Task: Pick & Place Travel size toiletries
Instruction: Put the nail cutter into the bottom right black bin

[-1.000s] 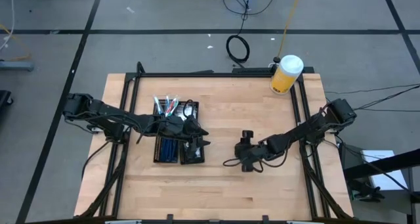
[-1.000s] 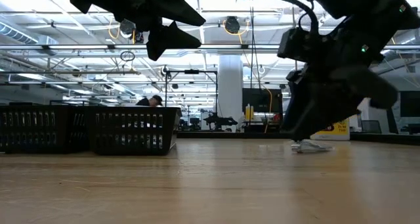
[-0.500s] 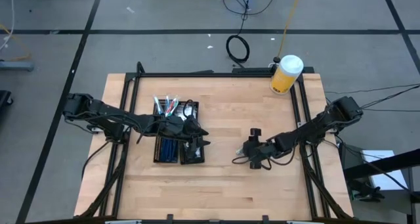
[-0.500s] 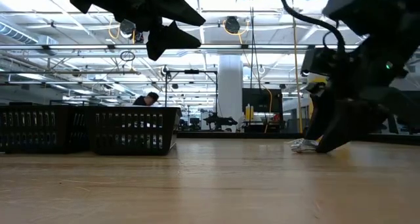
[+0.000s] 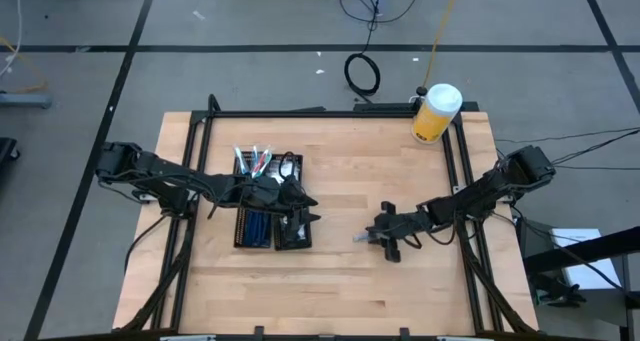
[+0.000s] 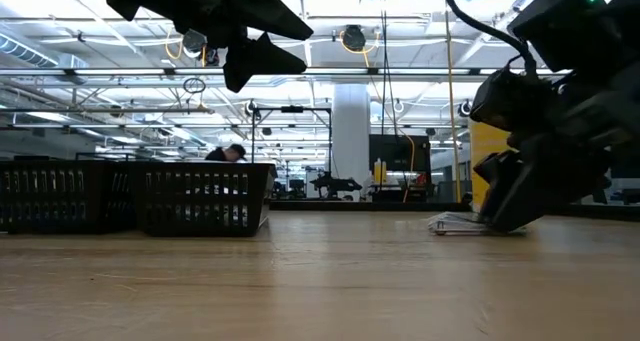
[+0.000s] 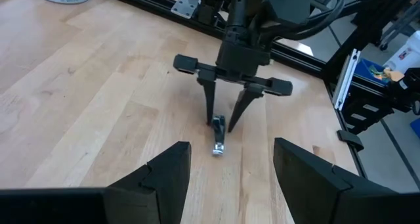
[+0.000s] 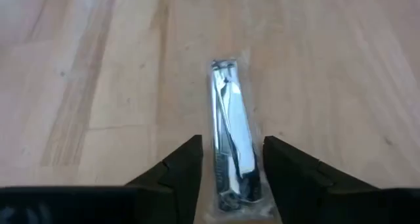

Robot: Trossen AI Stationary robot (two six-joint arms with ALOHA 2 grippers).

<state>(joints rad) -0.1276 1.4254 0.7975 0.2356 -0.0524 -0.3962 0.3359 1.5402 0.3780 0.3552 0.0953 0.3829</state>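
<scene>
Toiletries fill part of the black compartment tray (image 5: 272,226) on the left half of the wooden counter (image 5: 340,281): thin white, green and pink sticks (image 5: 254,161) fan out at its far end and blue razor-like pieces (image 5: 256,226) lie in a nearer compartment. One more item, a silvery metal clipper sealed in a clear packet (image 8: 231,142), lies flat on bare planks right of centre, well apart from the tray. The right gripper (image 5: 385,237) is low over it, its two dark fingers (image 8: 180,168) straddling the packet, one along each long side and standing a little apart; whether they already press the plastic I cannot tell (the left wrist view shows the pair planted like a fork around the packet's end (image 7: 218,137)). The left gripper (image 5: 300,214) hangs above the tray's right edge, well clear of the counter in the low view (image 6: 250,51), its fingers (image 7: 167,178) partly open with nothing between them. Open wood runs all round the packet, toward the near edge and the black frame rails alike. A yellow jar with a white lid (image 5: 436,113) stands at the far right corner. Seen from table height, the tray's walls are a mesh lattice (image 6: 200,196), the counter smooth and pale with fine grain.
</scene>
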